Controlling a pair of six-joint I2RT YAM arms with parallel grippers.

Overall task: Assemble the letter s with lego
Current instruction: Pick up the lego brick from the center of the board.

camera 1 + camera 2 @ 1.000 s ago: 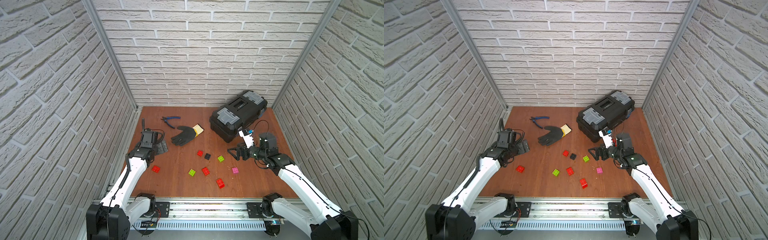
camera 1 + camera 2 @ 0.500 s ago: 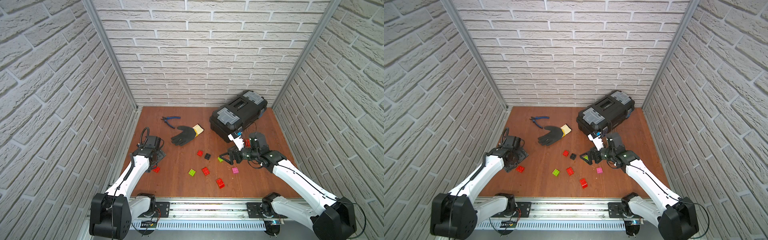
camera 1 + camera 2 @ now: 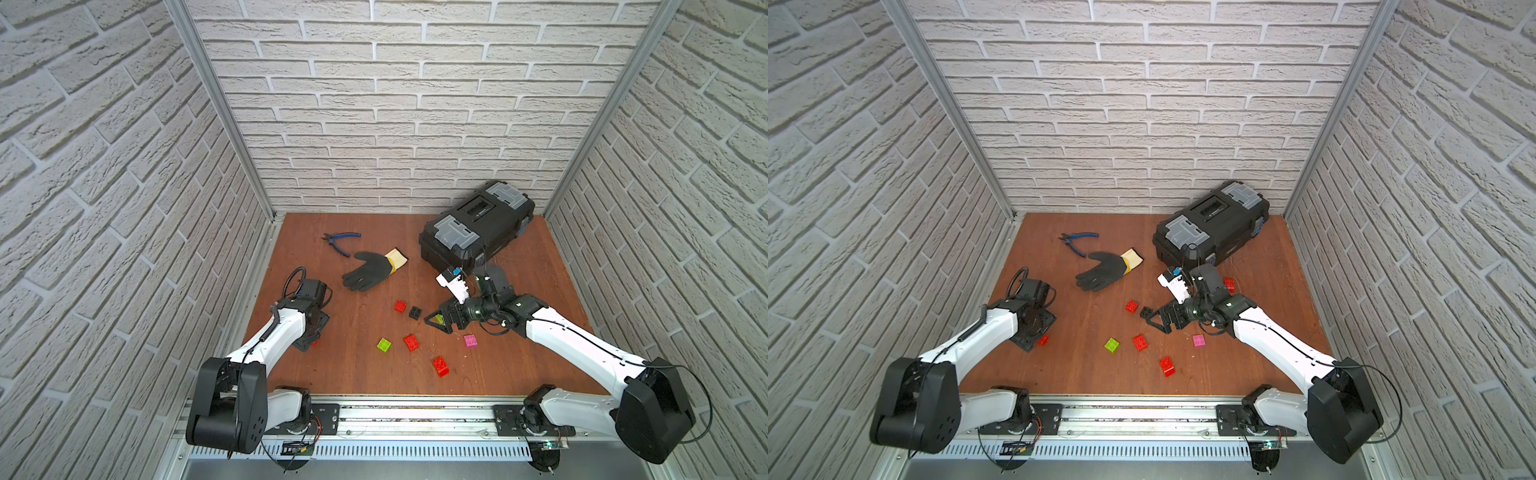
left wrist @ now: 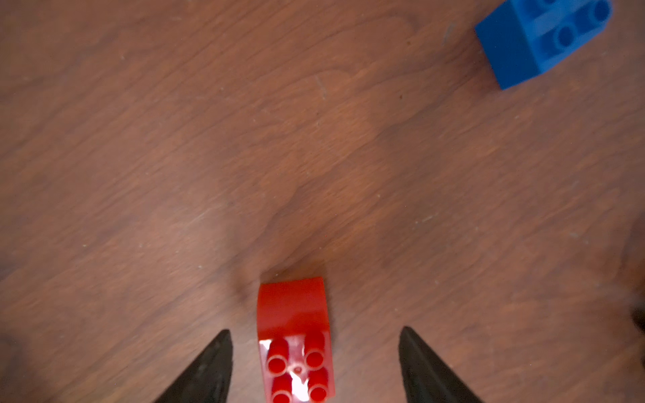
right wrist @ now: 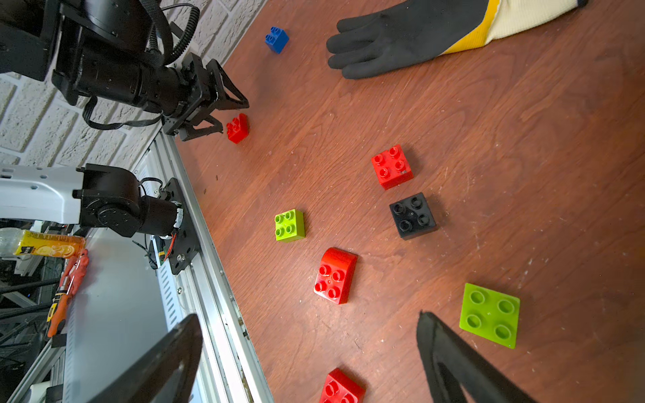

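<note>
The lego bricks lie scattered on the brown board. My left gripper (image 4: pixel 314 329) is open and low at the left side, its fingers on either side of a red curved brick (image 4: pixel 295 335) with a gap on each side. A blue brick (image 4: pixel 537 38) lies further off. My right gripper (image 5: pixel 308 314) is open above the board, and a lime green brick (image 5: pixel 490 315) lies just outside one finger (image 5: pixel 450 356). In a top view lie a red brick (image 3: pixel 400 306), a black one (image 3: pixel 414 312), a lime one (image 3: pixel 384 345), a pink one (image 3: pixel 470 340) and two more red ones.
A black toolbox (image 3: pixel 478 230) stands at the back right, with another red brick (image 3: pixel 1229 284) in front of it. A black glove (image 3: pixel 370 270) and blue pliers (image 3: pixel 338 241) lie at the back middle. Brick walls close in both sides; a metal rail (image 3: pixel 415 415) runs along the front.
My left gripper came down and forward over the red curved brick and its jaws narrowed. My right gripper moved left to the lime green brick.
</note>
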